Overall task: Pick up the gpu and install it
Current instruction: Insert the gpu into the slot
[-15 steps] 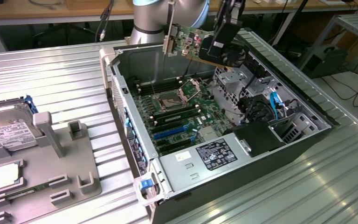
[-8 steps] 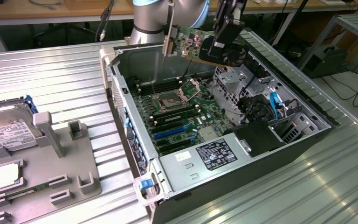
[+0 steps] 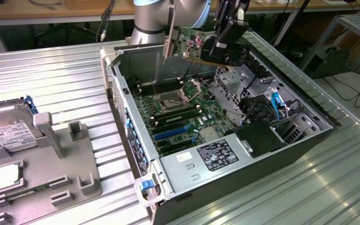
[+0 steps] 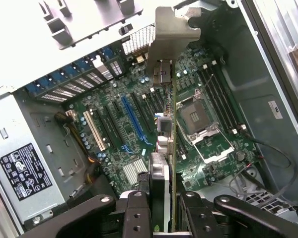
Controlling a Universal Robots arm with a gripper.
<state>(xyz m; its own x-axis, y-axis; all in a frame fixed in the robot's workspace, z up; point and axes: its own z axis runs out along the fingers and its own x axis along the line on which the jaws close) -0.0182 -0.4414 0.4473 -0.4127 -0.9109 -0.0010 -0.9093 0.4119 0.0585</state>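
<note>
The end effector (image 3: pixel 222 46) is closed on the gpu (image 3: pixel 189 40), gripping it at the end away from its silver bracket (image 3: pixel 167 44). It holds the card in the air above the open computer case (image 3: pixel 249 187), which lies on its side on the worktop (image 3: pixel 55 70). The card is nowhere in contact with the motherboard (image 3: pixel 174 117) and hangs over the end of the case nearest the arm's base. In the exterior view its long axis runs from the bracket on the exterior view's left to the end effector on the exterior view's right, and it hangs on edge rather than flat.

From the wrist, the gpu (image 4: pixel 161 173) is seen edge-on between the fingers (image 4: pixel 134 213), with the bracket (image 4: pixel 174 29) leading toward the perforated wall of the case (image 4: pixel 139 39). The relation that matters is between the card's lower edge and the long blue slot (image 4: pixel 134 124). The card sits to one side of that slot, over the strip of board between it and the empty processor socket (image 4: pixel 196 116). Its long axis looks a little twisted against the slot's line rather than parallel to it, so by my judgement the two are not yet aligned.
</note>
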